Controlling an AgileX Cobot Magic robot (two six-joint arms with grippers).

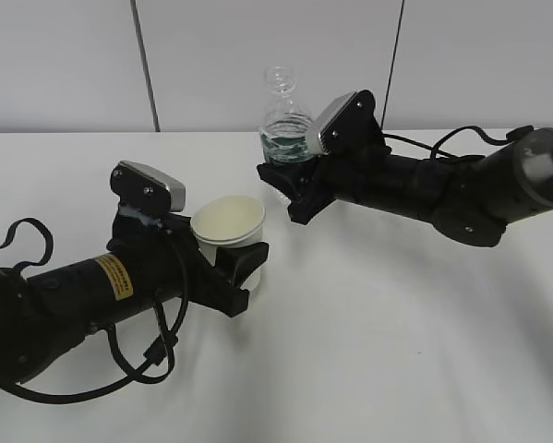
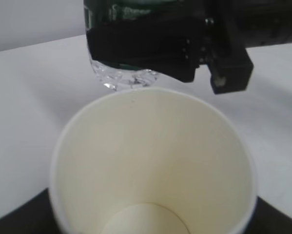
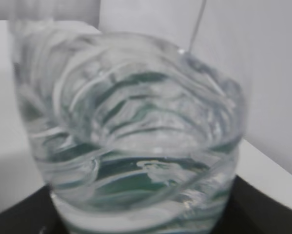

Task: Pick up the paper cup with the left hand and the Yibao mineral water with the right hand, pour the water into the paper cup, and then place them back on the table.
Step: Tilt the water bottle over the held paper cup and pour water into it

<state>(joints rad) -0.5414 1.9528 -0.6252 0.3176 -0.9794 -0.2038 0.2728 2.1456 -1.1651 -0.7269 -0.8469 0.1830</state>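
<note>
The left hand (image 1: 228, 268), a black robot arm with a yellow sticker and a silver-grey camera block, gripped the small white tapered paper cup (image 1: 230, 228) between its black fingers, holding it upright with its mouth open to the ceiling. From the left wrist view the cup's (image 2: 153, 161) cream-coloured inside looked dry, its round bottom bare. The right hand (image 1: 290, 180), a black arm with a silver-grey plate, was clamped around the small clear plastic Yibao mineral water bottle (image 1: 283, 115) at its dark green label, keeping it upright and uncapped behind and to the right of the cup. The bottle's clear base (image 2: 126, 78) hung just beyond the cup's far rim and above it. The right wrist view showed only the ribbed bottle (image 3: 131, 136) close up, blurred. Below both lay the large plain white table (image 1: 396, 351).
</note>
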